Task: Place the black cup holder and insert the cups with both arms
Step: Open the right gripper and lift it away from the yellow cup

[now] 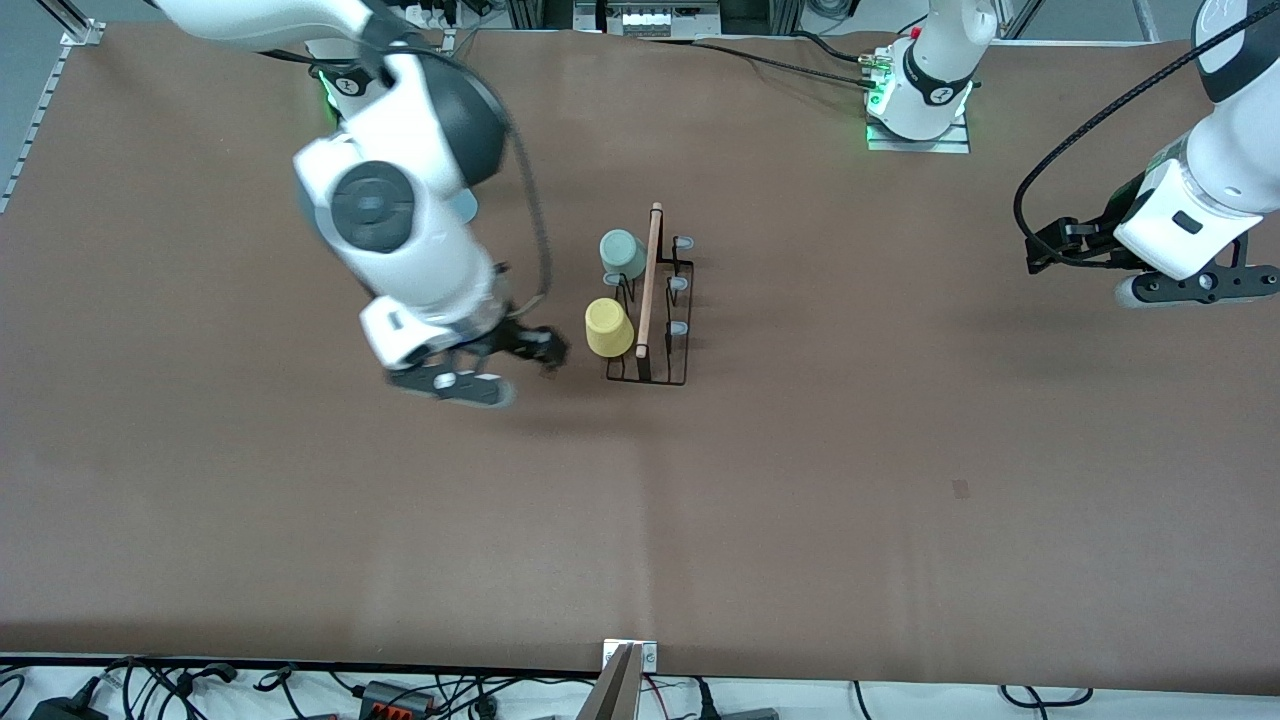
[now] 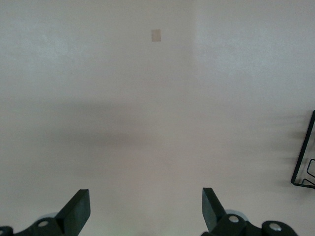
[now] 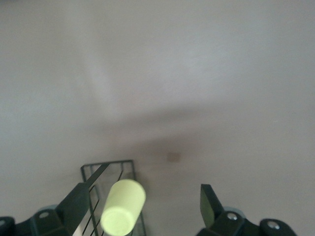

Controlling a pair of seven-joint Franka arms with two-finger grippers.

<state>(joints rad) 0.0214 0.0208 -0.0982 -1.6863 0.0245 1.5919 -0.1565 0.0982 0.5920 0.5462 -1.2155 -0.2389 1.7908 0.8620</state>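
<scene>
On the brown table (image 1: pixel 850 480), near its middle, the holder (image 1: pixel 650 300) is standing upright, its wooden handle (image 1: pixel 648 280) running along the top from the robots' side toward the front camera. Two cups are sitting upside down on pegs on the side facing the right arm's end of the table: the mint cup (image 1: pixel 622 254) nearer the robots' bases, the yellow cup (image 1: pixel 608 327) nearer the front camera, just beside it. On the side facing the left arm's end, three pegs (image 1: pixel 678 285) with pale tips are standing bare.

The right claw (image 1: pixel 500 375) is hanging high over the table just beside the holder, toward the right arm's end. Its fingers (image 3: pixel 78 204) are standing wide and gripping nothing; in the right wrist view the yellow cup (image 3: pixel 123 206) is showing between them but apart from both, on the wire rack.

The left claw (image 1: pixel 1195 290) is waiting over the bare table well apart from the holder, toward the left arm's end. Its fingers (image 2: pixel 76 211) are also spread wide and empty, with only a corner of the holder (image 2: pixel 304 157) showing at the edge of the left wrist view.
</scene>
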